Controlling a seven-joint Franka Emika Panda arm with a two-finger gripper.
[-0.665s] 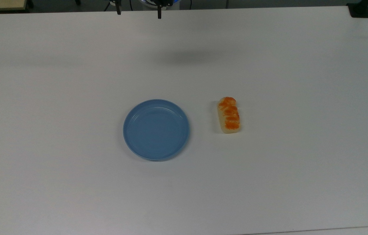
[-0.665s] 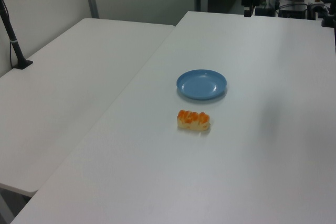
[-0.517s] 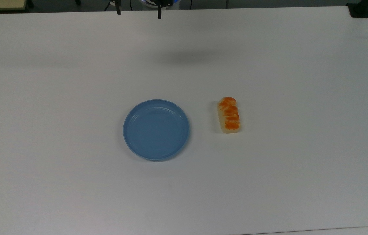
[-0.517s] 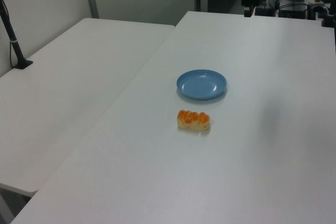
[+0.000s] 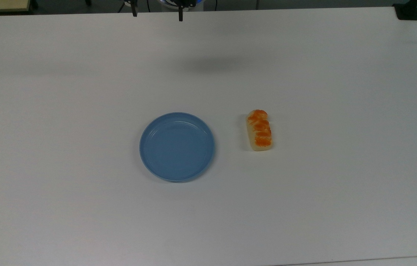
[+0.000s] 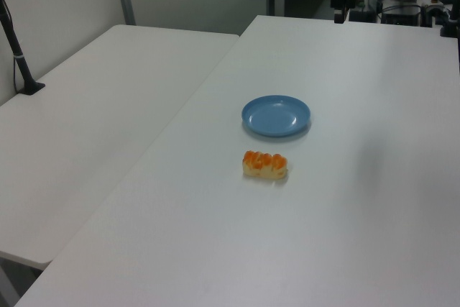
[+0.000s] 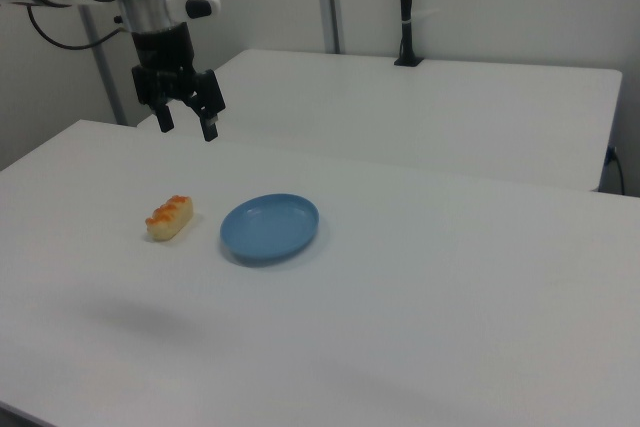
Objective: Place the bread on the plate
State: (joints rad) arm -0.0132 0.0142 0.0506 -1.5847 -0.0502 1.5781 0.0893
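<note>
The bread [image 5: 260,130] [image 6: 265,165] [image 7: 169,217], cream-sided with an orange-brown top, lies on the white table to the top view's right of the plate, a small gap between them. The light blue plate [image 5: 177,146] [image 6: 276,116] [image 7: 270,226] sits near the table's middle with nothing on it. My gripper [image 7: 187,122] [image 5: 157,14] hangs open high above the table, behind the bread in the right view and at the top edge of the top view, its fingertips [image 5: 180,16] wide apart. In the left view one finger [image 6: 338,5] shows at the table's far end.
A second white table [image 6: 93,106] adjoins in the left view's left, with a black post [image 6: 18,55] clamped to it. A black clamp [image 5: 408,11] sits at the top view's upper right corner. Cables and equipment [image 6: 410,5] lie beyond the far edge.
</note>
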